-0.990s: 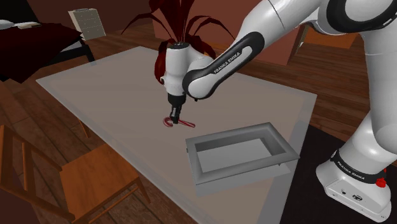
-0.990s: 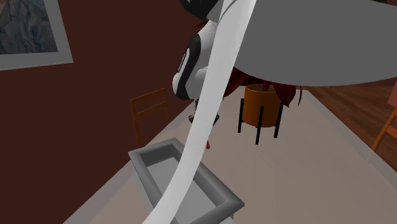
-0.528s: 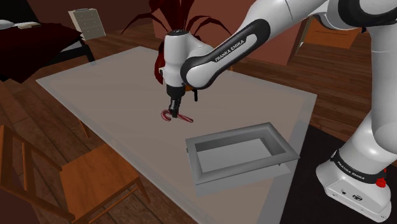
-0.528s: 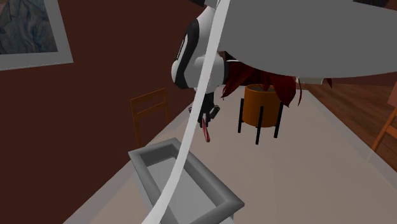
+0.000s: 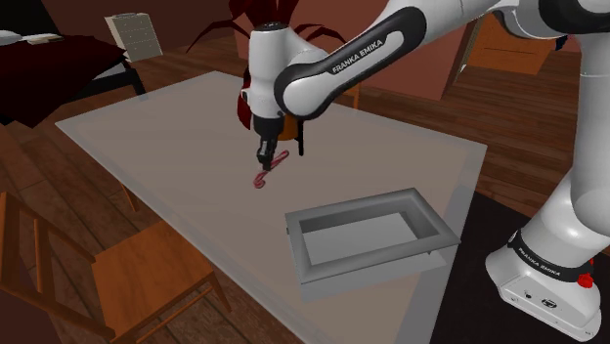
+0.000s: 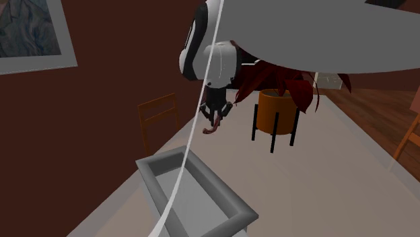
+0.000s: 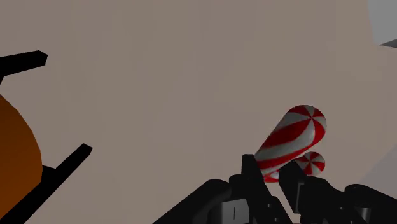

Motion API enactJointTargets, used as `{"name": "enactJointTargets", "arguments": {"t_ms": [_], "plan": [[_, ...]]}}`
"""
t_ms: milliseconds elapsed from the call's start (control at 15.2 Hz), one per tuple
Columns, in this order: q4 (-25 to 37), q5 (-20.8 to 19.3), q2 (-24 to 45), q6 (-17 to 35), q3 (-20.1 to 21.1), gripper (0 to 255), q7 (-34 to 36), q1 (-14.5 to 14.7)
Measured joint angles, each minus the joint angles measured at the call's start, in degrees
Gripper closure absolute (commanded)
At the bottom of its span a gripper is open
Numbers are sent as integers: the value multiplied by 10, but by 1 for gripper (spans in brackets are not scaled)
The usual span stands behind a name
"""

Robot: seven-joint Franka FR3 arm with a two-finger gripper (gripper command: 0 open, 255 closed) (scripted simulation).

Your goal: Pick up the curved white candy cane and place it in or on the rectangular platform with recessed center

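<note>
A pale grey table (image 5: 147, 166) fills a dim, brown-walled room, seen from the shoulder view with the arm's stand at the lower right. Nearest the stand sits the grey rectangular tray (image 5: 352, 203) with its sunken middle, still vacant. Beyond it, well apart from its rim, the black gripper (image 5: 265, 159) hangs above the table with its fingers drawn in to a narrow gap, clamped on the red-and-white striped candy cane (image 5: 266, 172). The cane dangles below the fingers, clear of the surface. In the wrist view the cane (image 7: 294, 137) juts out slantwise past the gripper (image 7: 270, 172), so you seem to hold it near one end, not at its middle. Farther back stands an orange plant pot (image 6: 277, 111) with dark red leaves. Watch for the cane swivelling or slipping in that off-centre hold, and for its hanging end catching the tray's raised rim if you carry it across too low. Compared with half a second ago, the cane and the gripper are higher above the table.
</note>
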Motion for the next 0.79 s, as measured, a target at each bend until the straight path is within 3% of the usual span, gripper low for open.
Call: {"name": "enactJointTargets", "arguments": {"t_ms": [396, 792], "plan": [[4, 17, -27, -29, 9, 255, -10, -8], [-160, 84, -157, 23, 40, 255, -28, -45]]}}
